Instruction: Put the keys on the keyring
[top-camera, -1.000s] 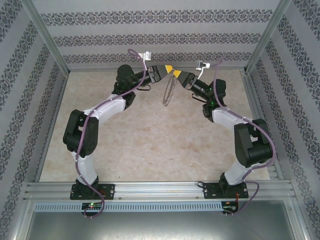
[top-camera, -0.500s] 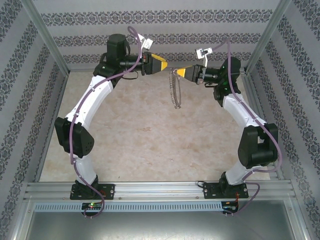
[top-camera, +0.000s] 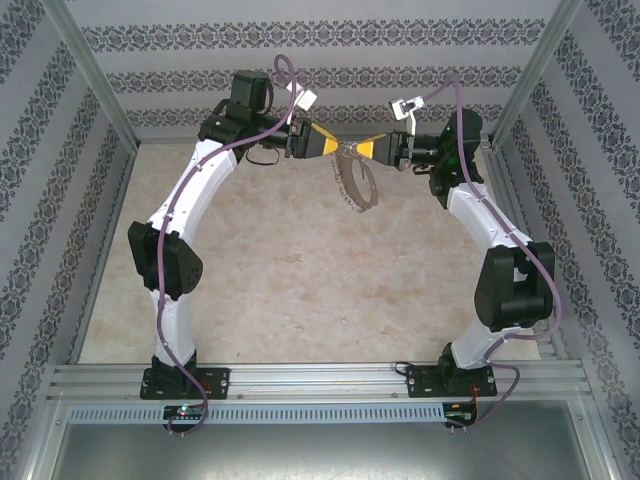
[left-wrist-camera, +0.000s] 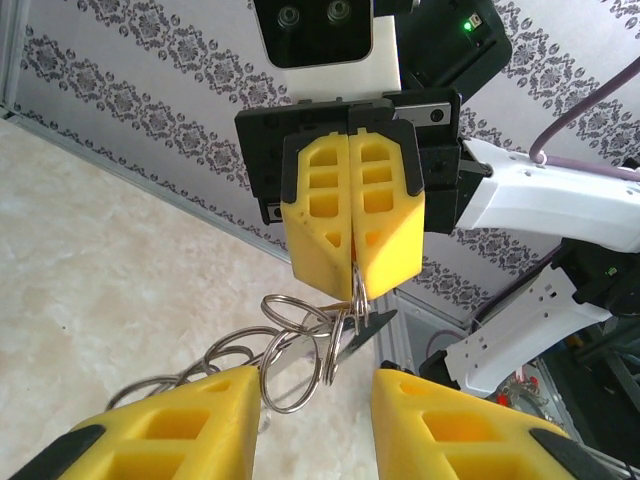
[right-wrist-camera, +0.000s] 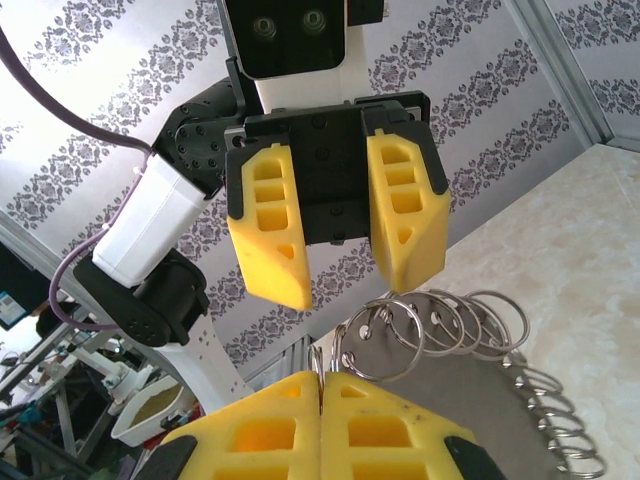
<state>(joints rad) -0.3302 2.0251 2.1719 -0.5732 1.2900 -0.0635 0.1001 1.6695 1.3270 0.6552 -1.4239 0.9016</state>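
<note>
Grey keyring (top-camera: 356, 184) swings flatter above the far edge of the bench (top-camera: 280, 290), top pinched in the right gripper (top-camera: 358, 150); left gripper (top-camera: 336, 148), spread but narrowing, has come nose-to-nose, so threading looks imminent.

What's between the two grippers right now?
The keyring's small wire loops, held at the shut right gripper, just ahead of the open left gripper. Both wrist views show it.

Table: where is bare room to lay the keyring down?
The table middle is bare, bordered by the left arm, the right arm and the near rail. Crowded at the back, where left hand and right hand meet at the keyring.
</note>
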